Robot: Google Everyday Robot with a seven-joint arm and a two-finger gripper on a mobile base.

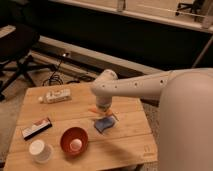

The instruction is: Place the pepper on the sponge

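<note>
On the wooden table (130, 142), a blue-grey sponge (103, 125) lies right of centre. My gripper (104, 111) points down just above the sponge's far edge, at the end of the white arm that reaches in from the right. It is shut on the slender orange-red pepper (94, 110), which sticks out to the left between the fingers. The pepper hangs slightly above and behind the sponge. The fingertips hang below the wrist.
A white-and-tan bottle-shaped item (56, 96) lies at the table's back left. A black-and-white block (36, 128) lies at the left. At the front left stand a red bowl (74, 141) and a white cup (39, 150). An office chair (20, 50) and floor cables are behind.
</note>
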